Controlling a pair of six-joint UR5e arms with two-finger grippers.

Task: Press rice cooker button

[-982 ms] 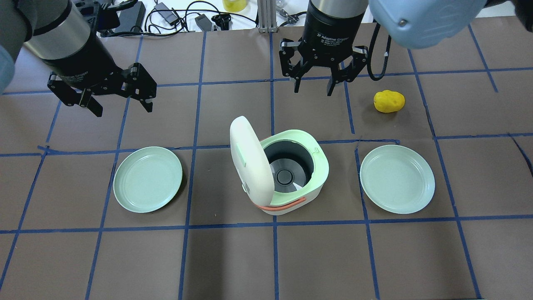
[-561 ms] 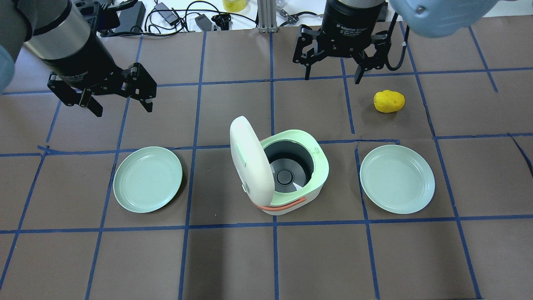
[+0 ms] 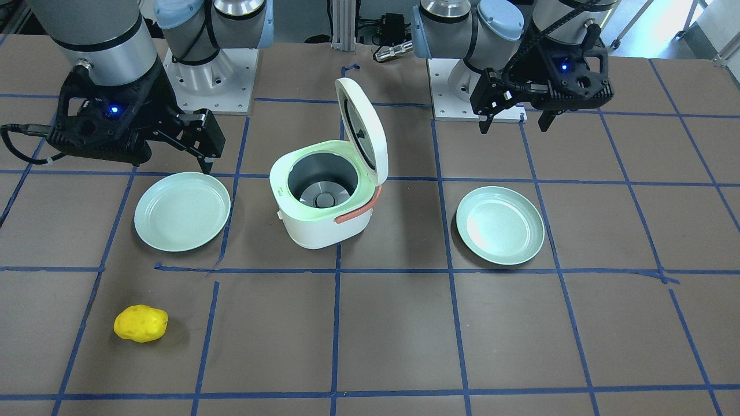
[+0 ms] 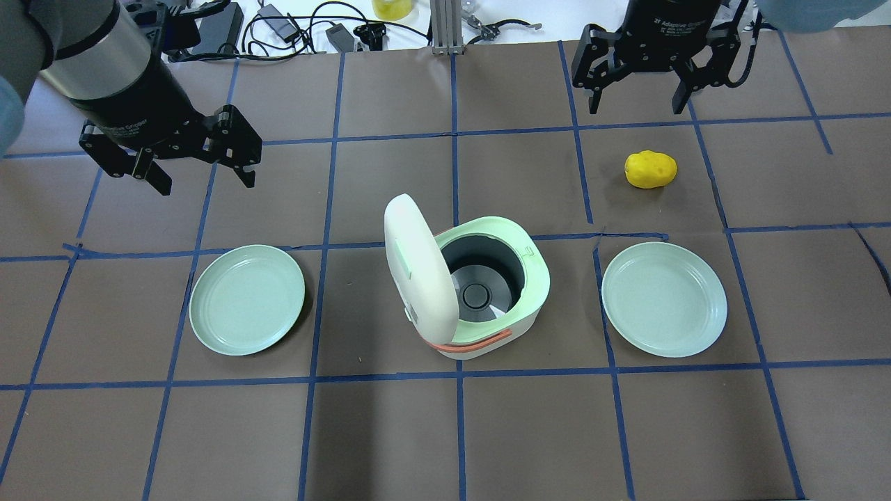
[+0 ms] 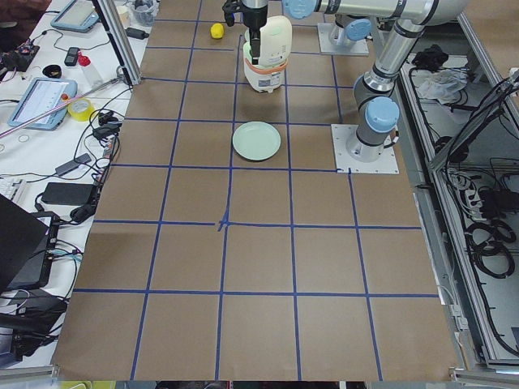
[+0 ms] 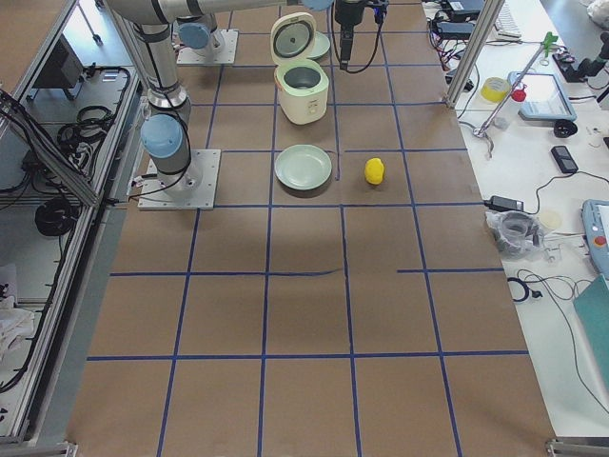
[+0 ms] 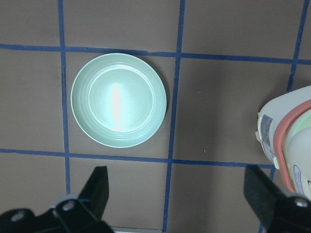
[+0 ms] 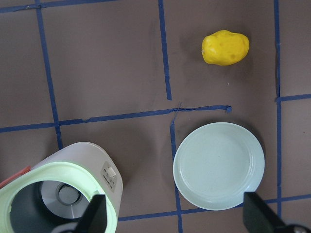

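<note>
Glossy rounded rice cooker [image 4: 537, 282], domed lid [image 4: 416, 268] upright, lumpy potato [image 4: 650, 169] apart.

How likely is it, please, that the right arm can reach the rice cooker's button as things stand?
Probably yes: the button faces its side, the open right hand is empty, and nothing stands between them.

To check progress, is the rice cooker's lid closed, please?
No, the lid stands raised on its hinge, leaving the rice cooker open.

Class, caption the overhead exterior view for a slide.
Lid-up rice cooker between left plate and right plate, yellow potato beyond; left gripper and right gripper open, touching nothing.
</note>
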